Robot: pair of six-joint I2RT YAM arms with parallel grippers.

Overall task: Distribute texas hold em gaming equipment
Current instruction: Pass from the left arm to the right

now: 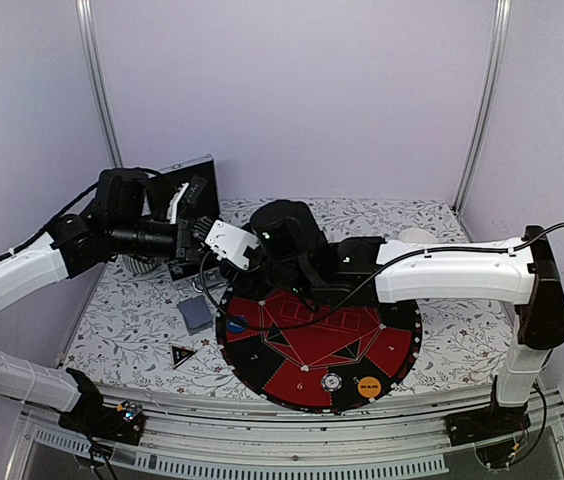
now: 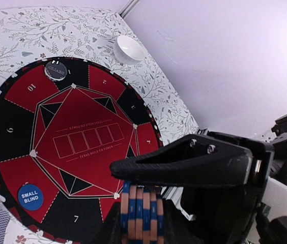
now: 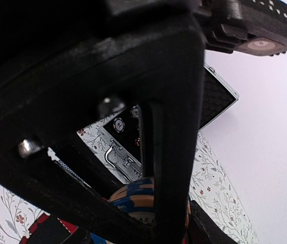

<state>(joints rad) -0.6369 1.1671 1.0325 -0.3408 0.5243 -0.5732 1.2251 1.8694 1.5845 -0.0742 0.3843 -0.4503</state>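
Note:
A stack of several blue-and-orange striped poker chips [image 2: 142,213] stands on edge in my left gripper [image 2: 122,201], which is shut on the stack's flat ends above the mat's left edge. In the right wrist view the same chips [image 3: 136,201] lie between the fingers of my right gripper [image 3: 146,211]. Whether those fingers touch them is hidden. The deck of grey-blue cards [image 1: 197,314] and the black triangular marker [image 1: 182,354] lie left of the mat. On the mat are the blue small-blind button [image 2: 30,196], the orange button [image 1: 368,387] and a round dealer disc [image 2: 56,70].
The round red-and-black mat [image 1: 292,385] fills the table's middle front. The open silver-edged case [image 3: 128,162] stands at the back left with chips [image 3: 118,123] in it. A white bowl [image 2: 129,49] sits at the back right. Both arms meet over the mat's left rim.

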